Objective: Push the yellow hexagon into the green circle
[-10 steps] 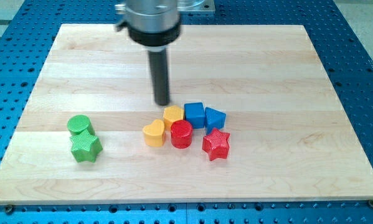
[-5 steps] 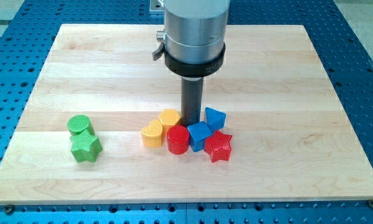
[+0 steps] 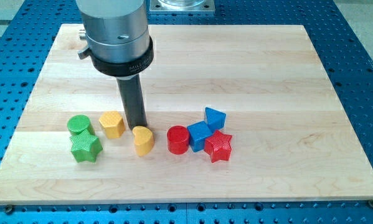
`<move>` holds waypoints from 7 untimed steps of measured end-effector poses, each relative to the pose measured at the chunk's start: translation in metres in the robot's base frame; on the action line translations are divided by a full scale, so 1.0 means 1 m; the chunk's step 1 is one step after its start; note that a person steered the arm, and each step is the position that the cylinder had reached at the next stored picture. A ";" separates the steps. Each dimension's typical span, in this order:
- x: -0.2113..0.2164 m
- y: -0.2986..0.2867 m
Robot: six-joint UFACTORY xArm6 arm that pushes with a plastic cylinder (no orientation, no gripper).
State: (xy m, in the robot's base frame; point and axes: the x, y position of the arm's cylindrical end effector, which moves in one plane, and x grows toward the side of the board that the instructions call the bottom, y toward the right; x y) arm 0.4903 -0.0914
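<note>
While my tip (image 3: 136, 126) sits between yellow hexagon (image 3: 113, 124) and yellow heart (image 3: 143, 139), green circle (image 3: 79, 125) near hexagon

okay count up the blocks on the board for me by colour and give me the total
Green: 2, the green circle and green star.
Yellow: 2, the yellow hexagon and yellow heart.
Red: 2, the red cylinder and red star.
Blue: 2, the blue cube and blue wedge-like block.
Total: 8.
</note>
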 end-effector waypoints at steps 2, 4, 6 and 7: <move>0.000 -0.074; -0.011 -0.078; -0.012 -0.006; -0.007 0.034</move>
